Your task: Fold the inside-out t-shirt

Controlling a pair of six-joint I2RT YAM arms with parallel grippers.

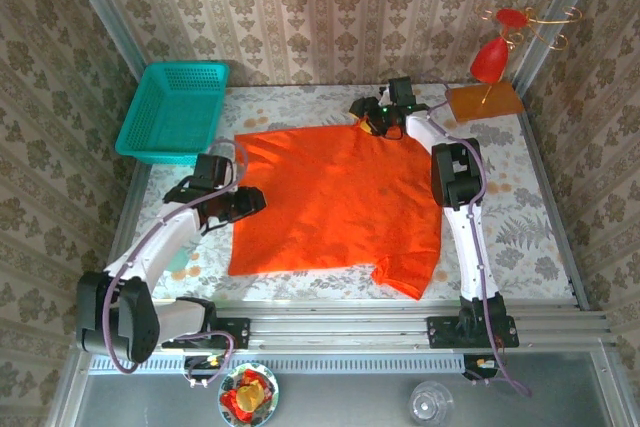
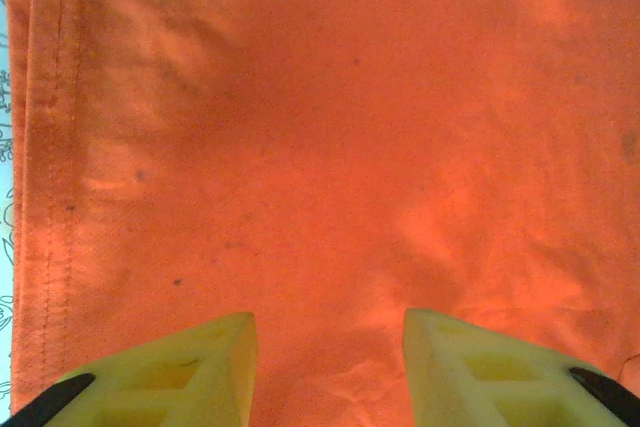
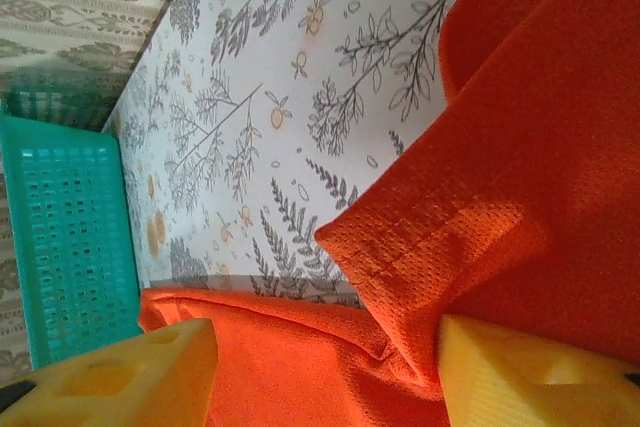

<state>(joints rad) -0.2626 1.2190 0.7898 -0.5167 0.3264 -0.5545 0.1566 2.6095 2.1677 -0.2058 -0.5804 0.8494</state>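
The inside-out t-shirt [image 1: 340, 197] lies spread flat in the middle of the table, bright orange, with one sleeve [image 1: 408, 275] pointing to the near right. My left gripper [image 1: 245, 203] rests over the shirt's left edge. In the left wrist view its yellow fingers [image 2: 215, 352] stand apart, open [image 2: 330, 332], above smooth cloth, with a stitched hem [image 2: 50, 197] at the left. My right gripper [image 1: 372, 123] is at the shirt's far edge. Its jaws [image 3: 325, 347] are open, with a folded-over hemmed corner [image 3: 420, 237] and rumpled cloth lying between them.
A teal basket [image 1: 175, 112] stands at the far left, also seen in the right wrist view [image 3: 70, 237]. A red glossy ornament [image 1: 492, 59] on a wooden base [image 1: 485, 100] stands at the far right. Bare floral tabletop [image 1: 510, 207] lies right of the shirt.
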